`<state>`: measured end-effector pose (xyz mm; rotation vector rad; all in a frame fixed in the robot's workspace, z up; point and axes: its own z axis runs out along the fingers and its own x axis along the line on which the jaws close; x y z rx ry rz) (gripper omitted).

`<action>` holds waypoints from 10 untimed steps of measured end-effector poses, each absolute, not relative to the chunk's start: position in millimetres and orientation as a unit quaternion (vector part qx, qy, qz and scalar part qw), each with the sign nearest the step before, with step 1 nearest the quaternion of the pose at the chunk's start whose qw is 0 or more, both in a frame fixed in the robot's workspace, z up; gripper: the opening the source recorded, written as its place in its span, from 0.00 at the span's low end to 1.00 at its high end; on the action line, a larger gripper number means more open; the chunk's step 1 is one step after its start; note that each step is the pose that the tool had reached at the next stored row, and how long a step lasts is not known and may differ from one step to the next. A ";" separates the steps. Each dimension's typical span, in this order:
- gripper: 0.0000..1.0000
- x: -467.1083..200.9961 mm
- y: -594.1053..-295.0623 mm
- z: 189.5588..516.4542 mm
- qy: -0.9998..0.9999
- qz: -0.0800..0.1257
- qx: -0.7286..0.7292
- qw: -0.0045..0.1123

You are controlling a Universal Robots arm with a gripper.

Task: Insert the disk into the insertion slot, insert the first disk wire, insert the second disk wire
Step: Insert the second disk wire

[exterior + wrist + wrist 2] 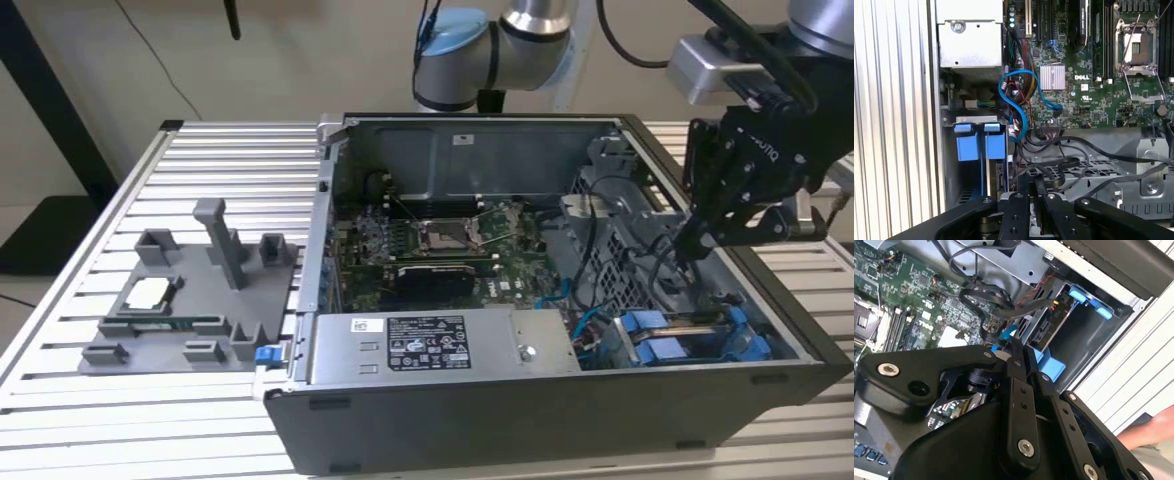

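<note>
1. I'm hanging over the open computer case (561,300) on the slatted metal surface (200,170), down at its corner on the exterior view's right.
2. My jaws: the gripper (694,240) has its two fingers drawn close together, nearly touching. In the second wrist view the fingertips (1016,347) narrow to a point beside a blue cable end; whether something thin is pinched between them, I cannot tell.
3. The disk (694,335) sits in the insertion slot (787,345) at the case's near corner, its blue carrier tabs showing, below my fingers.
4. In the first wrist view the blue carrier tabs (980,142) stand side by side in the bay, with a blue wire (1019,107) looping beside them toward the motherboard (1104,90).
5. Black cables (1069,165) sprawl over the perforated metal cage (1089,172) right in front of my fingers.
6. The grey power supply box (441,345) lies along the case's front edge.
7. A grey fixture tray (187,300) rests on the surface at the exterior view's left.
8. A person's hand (1149,432) shows at the edge of the second wrist view, outside the case.
</note>
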<state>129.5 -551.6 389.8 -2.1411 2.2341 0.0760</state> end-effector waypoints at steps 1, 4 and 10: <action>0.16 129.6 -552.0 389.9 0.721 0.025 -0.692 0.023; 0.16 128.6 -554.2 389.4 0.721 0.024 -0.692 0.026; 0.16 124.8 -570.1 385.2 0.721 0.024 -0.691 0.042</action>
